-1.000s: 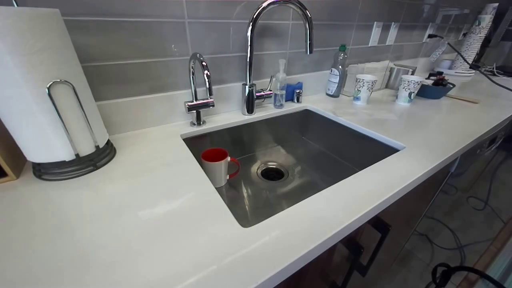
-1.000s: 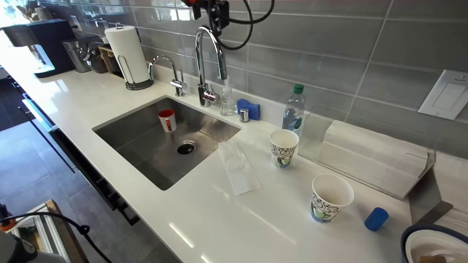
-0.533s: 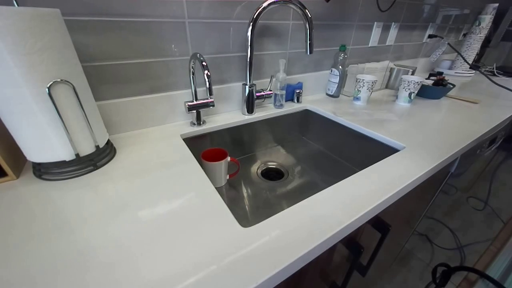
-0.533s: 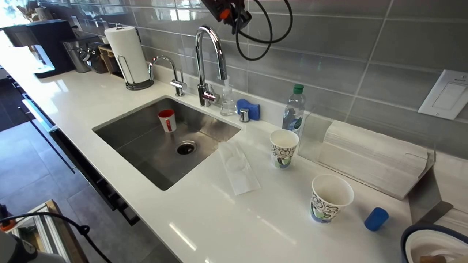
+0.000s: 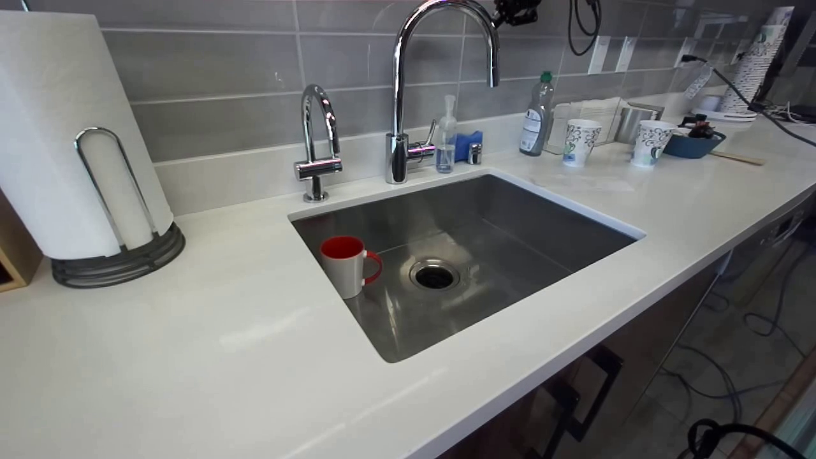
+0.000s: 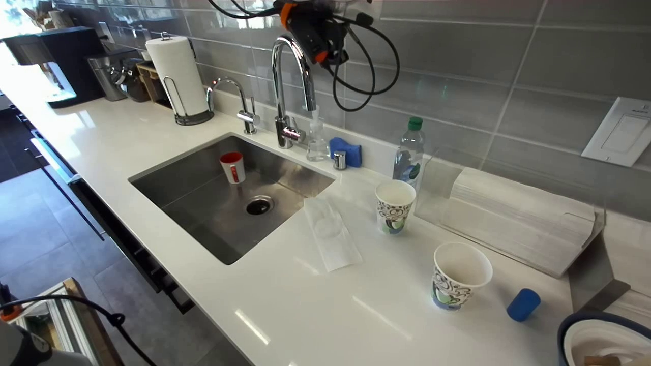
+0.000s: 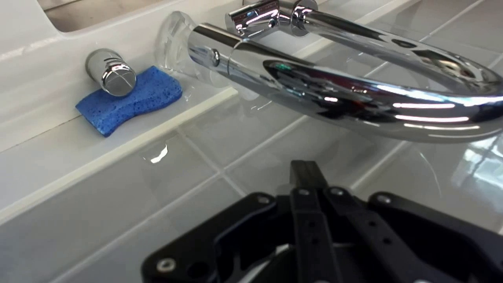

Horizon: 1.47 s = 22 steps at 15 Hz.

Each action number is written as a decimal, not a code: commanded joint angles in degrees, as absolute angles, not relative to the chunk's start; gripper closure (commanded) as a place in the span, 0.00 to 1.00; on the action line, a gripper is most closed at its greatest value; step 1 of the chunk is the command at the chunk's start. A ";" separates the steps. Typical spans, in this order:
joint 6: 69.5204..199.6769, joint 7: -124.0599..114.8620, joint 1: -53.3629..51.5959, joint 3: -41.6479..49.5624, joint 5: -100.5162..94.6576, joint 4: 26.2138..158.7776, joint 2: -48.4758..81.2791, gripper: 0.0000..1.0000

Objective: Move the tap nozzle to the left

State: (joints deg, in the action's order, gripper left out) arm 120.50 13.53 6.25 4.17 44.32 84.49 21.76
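The tap nozzle [image 6: 309, 91] hangs near the soap pump bottle [image 5: 445, 150], well apart from the shorter tap [image 5: 317, 167], so the leftward swing looks not yet begun and most of the risk sits in first contact. The gripper [image 7: 309, 173] is clenched on nothing, its jaws together, beside the arched spout [image 7: 342, 94] on the side away from the shorter tap; the wrist view shows tiled wall [image 7: 188, 169] between them, though how deep that gap runs I cannot tell. Clenched like that, it probably means to push rather than grasp, and a narrow tip against round, polished chrome could ride over the curve or slip behind it if the height or reach is off. Slipping behind is the worse case, since the wall lies close there and the tip could scrape or jam. Pushing too near the seam [image 7: 233, 55] at the spout's end might twist that end instead of turning the whole spout. A low path could also tip the soap pump bottle or knock the side lever [image 5: 422, 150] and turn the tap on. The cable loop [image 6: 398, 63] hanging by the gripper might snag on the spout during a sweep, and too long a push could carry it too far, toward the shorter tap
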 commanded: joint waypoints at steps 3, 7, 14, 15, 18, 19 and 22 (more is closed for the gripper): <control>119.55 11.97 7.51 1.70 43.97 83.30 24.72 1.00; 114.93 6.72 6.82 1.76 41.18 84.29 24.51 1.00; 105.60 -6.13 3.64 1.33 30.12 90.35 19.64 1.00; 105.05 -5.00 3.33 0.55 30.22 91.34 18.91 1.00; 104.50 -1.67 2.16 -1.55 31.01 93.71 17.15 1.00; 105.12 -0.82 1.55 -2.10 30.78 94.47 16.63 1.00; 105.35 0.97 -0.11 -3.67 30.34 96.47 15.56 1.00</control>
State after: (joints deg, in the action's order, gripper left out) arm 105.13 -1.17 1.21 -2.40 31.80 92.62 18.45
